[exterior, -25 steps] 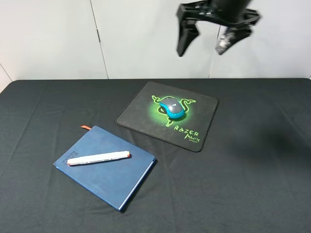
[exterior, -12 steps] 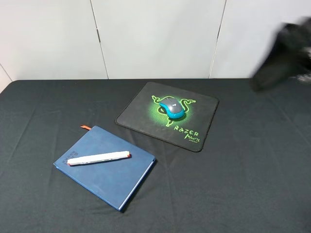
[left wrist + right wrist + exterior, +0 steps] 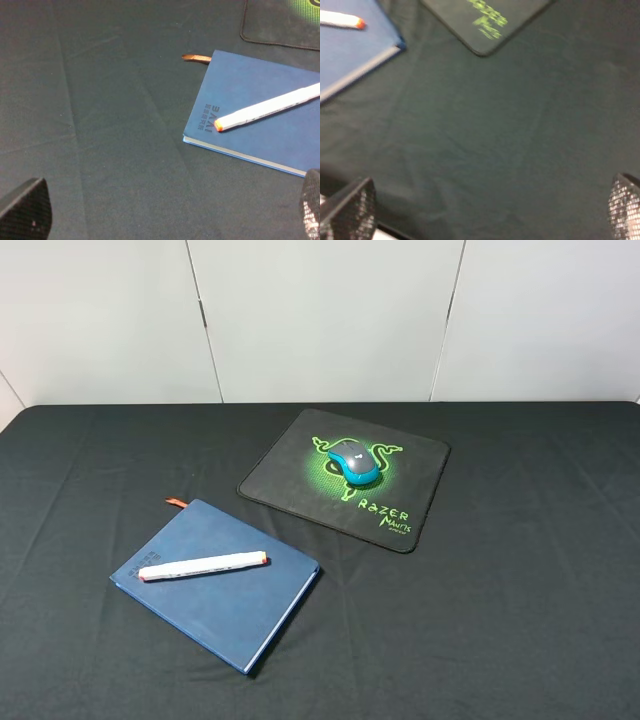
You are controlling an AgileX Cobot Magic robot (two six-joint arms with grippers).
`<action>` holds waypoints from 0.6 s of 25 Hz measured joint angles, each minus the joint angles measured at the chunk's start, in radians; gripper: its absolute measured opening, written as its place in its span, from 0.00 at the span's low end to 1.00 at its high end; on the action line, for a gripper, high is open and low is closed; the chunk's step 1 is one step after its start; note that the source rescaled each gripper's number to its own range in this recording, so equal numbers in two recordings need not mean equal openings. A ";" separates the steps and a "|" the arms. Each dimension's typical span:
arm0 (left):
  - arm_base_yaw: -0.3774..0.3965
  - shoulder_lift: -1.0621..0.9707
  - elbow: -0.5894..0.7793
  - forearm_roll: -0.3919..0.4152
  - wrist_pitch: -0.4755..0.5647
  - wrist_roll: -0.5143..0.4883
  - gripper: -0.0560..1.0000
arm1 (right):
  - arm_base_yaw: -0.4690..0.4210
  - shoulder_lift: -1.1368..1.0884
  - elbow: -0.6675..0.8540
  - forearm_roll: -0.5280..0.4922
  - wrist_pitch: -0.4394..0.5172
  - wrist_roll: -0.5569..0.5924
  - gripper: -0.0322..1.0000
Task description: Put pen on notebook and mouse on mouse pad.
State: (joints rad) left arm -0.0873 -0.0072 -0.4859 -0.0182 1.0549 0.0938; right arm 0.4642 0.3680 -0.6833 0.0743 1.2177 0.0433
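The white pen [image 3: 203, 566] with orange-red tips lies across the dark blue notebook [image 3: 222, 605] at the front left; its orange ribbon [image 3: 176, 502] sticks out. The grey and teal mouse [image 3: 354, 462] sits on the green logo of the black mouse pad [image 3: 410, 475]. Neither arm appears in the high view. In the left wrist view the pen [image 3: 270, 106] rests on the notebook [image 3: 260, 85], and my left gripper [image 3: 170, 212] is open, fingertips [image 3: 27, 210] wide apart over bare cloth. My right gripper [image 3: 490, 210] is open too, above cloth near the pad's corner [image 3: 480, 25].
A black cloth [image 3: 520, 580] covers the whole table. White wall panels [image 3: 320, 320] stand behind its far edge. The right wrist view is blurred and shows the notebook's corner [image 3: 350, 55] and a pen tip [image 3: 350, 21].
The right arm, open above the mouse pad a second ago, swept off to the right and left the high view. Mouse, pen, notebook and pad have not moved.
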 joint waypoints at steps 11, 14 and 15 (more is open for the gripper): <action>0.000 0.000 0.000 0.000 0.000 0.000 1.00 | 0.000 -0.132 0.192 -0.065 -0.183 0.001 1.00; 0.000 0.000 0.000 0.000 0.000 0.000 1.00 | 0.000 -0.132 0.192 -0.066 -0.188 0.001 1.00; 0.000 0.000 0.000 0.000 0.000 0.000 1.00 | 0.000 -0.132 0.192 -0.066 -0.190 0.001 1.00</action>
State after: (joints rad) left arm -0.0873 -0.0072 -0.4859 -0.0182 1.0549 0.0938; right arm 0.4642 0.2364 -0.4911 0.0086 1.0272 0.0443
